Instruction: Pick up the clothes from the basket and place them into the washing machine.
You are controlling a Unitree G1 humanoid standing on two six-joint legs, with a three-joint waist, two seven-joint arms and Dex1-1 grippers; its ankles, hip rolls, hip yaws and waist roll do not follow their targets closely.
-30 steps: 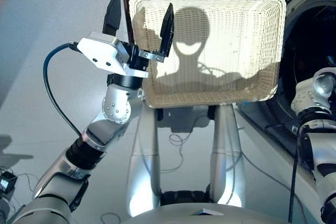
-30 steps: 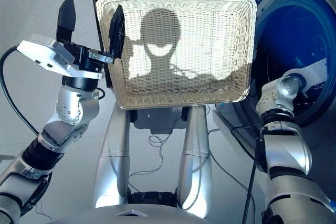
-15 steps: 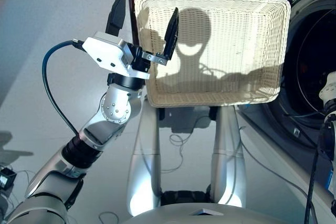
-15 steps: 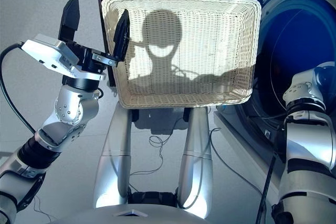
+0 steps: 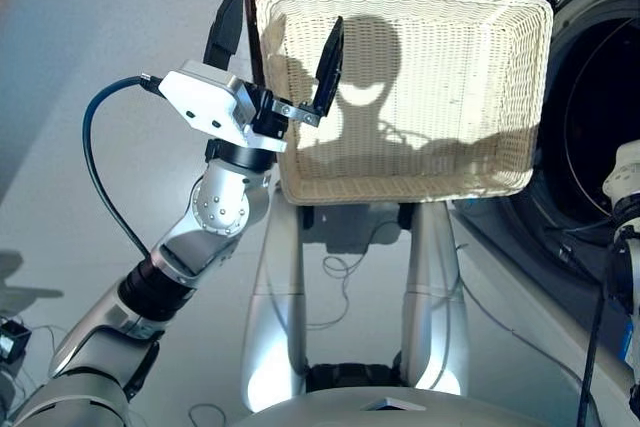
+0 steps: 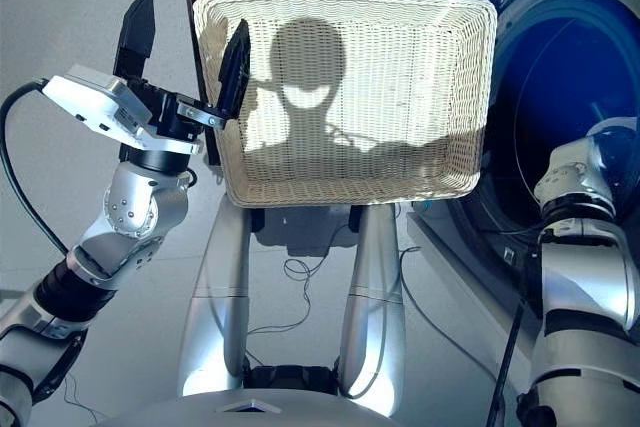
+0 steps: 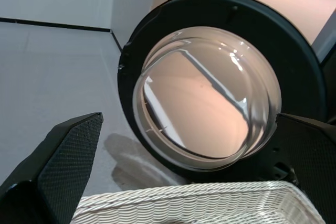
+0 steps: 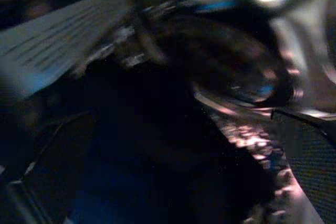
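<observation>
L hand open, straddling basket rim.

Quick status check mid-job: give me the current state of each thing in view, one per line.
basket: no clothes visible inside, only woven floor.
washing machine: opening exposed, dark blue inside.
porthole door: swung open, glass facing the left wrist camera.
left gripper: open, holding nothing, one finger outside the basket's left rim, one over its floor.
right gripper: out of the head views; its wrist view shows a dark, blurred interior.

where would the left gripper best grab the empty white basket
Take the basket by its low woven rim on the robot's left side, from above. The left gripper hangs open right there, one finger inside the rim and one outside, so the thin wall fits between its jaws.
</observation>
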